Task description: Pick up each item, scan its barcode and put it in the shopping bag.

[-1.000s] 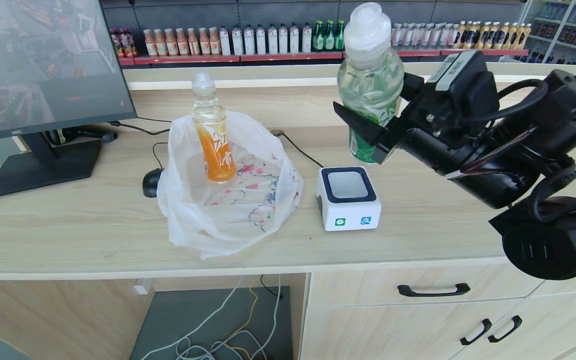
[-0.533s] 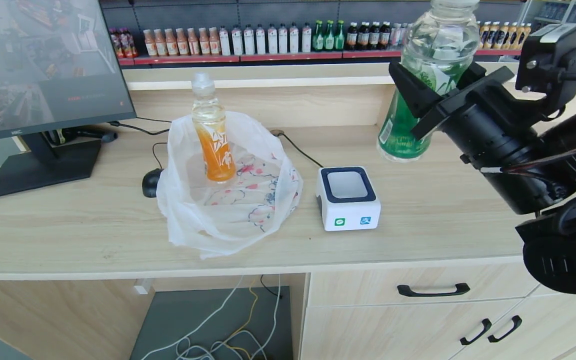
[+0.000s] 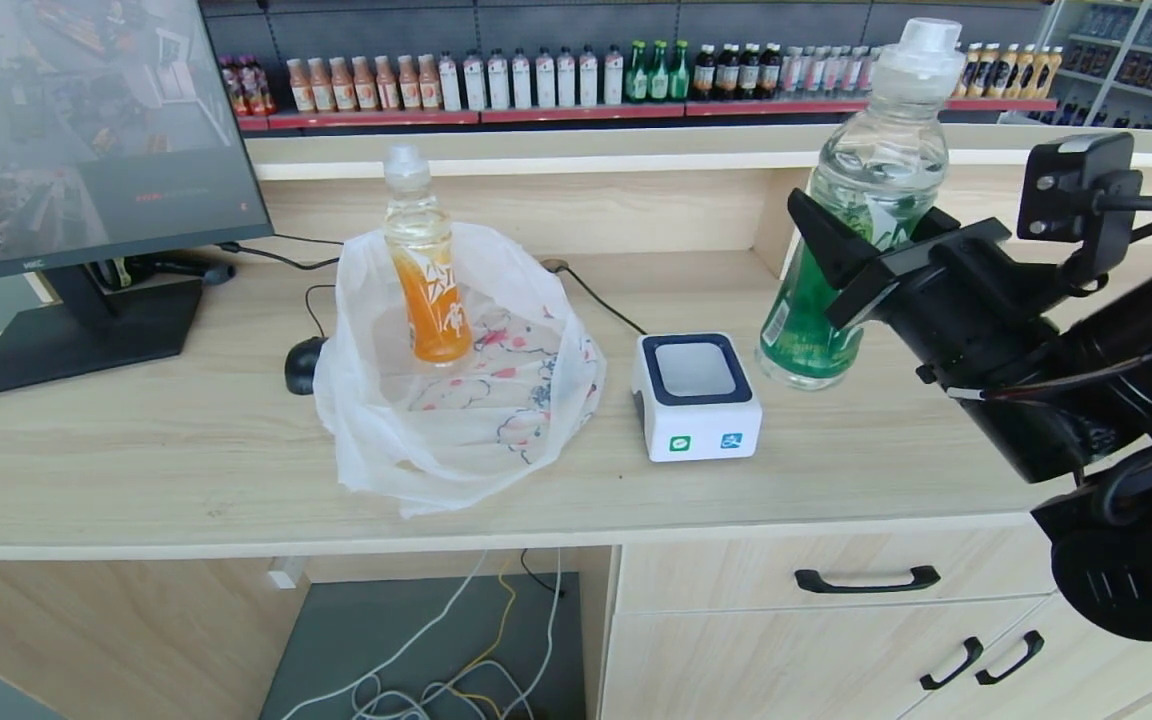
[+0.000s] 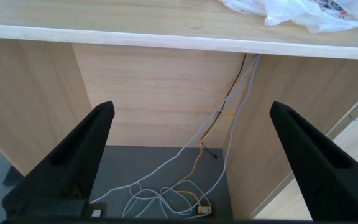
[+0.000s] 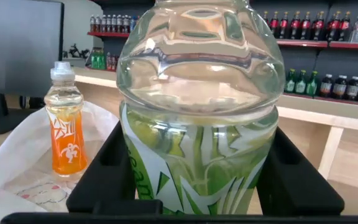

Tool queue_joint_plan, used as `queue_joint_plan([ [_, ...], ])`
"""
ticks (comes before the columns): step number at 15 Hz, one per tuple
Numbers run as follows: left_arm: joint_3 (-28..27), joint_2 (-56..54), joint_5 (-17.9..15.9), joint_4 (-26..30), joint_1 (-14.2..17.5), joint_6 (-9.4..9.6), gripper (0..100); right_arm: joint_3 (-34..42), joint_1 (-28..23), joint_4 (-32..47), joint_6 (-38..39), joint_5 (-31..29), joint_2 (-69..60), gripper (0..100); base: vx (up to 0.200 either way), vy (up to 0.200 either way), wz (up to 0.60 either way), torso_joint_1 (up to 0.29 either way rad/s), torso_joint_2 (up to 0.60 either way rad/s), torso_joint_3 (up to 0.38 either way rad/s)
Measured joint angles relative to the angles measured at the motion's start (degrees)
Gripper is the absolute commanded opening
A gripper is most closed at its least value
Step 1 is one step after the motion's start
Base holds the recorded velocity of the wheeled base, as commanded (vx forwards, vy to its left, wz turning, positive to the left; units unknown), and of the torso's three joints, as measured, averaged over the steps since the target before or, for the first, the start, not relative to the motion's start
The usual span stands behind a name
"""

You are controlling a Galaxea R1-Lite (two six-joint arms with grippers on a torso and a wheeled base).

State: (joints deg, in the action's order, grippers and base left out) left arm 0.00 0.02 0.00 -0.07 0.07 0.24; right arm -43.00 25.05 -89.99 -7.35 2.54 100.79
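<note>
The right gripper [image 3: 831, 262] pinches the green bottle [image 3: 876, 170] tight. It has swung the bottle to the right and down, so it is upright just beside the scanner [image 3: 696, 395]. I think scanning comes next, then the shopping bag [image 3: 456, 420].

Light wood counter [image 3: 186, 460]: monitor [image 3: 86, 120] at the left end, screen lit, on a black stand [image 3: 86, 335]. Black mouse [image 3: 302, 365] lies near the stand, its cord running rearward. Drawers with black handles [image 3: 867, 580] sit below the right half. Loose cables [image 3: 436, 680] (white, yellow, black) lie in the open bay beneath. Bottle-stocked shelves [image 3: 536, 80] stand behind.
</note>
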Motion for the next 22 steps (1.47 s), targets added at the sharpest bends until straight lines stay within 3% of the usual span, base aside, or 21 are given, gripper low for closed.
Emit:
queue_joint_plan([
  [2,0.0,0.0,0.0,0.0,0.0,-0.09,100,1.18,0.46,0.05,-0.26,-5.71,-0.02,0,0.0,0.1,0.0,0.001,0.0,-0.001],
  [6,0.0,0.0,-0.02,-0.02,0.11,-0.17,100,1.73,0.77,-0.15,0.1,-7.78,-0.22,0,0.0,0.2,0.0,-0.001,0.0,0.004],
  [22,0.0,0.0,0.0,0.0,-0.02,-0.22,100,2.12,1.99,0.05,1.77,-7.62,-0.74,0,0.0,0.188,0.0,0.003,0.0,0.002],
])
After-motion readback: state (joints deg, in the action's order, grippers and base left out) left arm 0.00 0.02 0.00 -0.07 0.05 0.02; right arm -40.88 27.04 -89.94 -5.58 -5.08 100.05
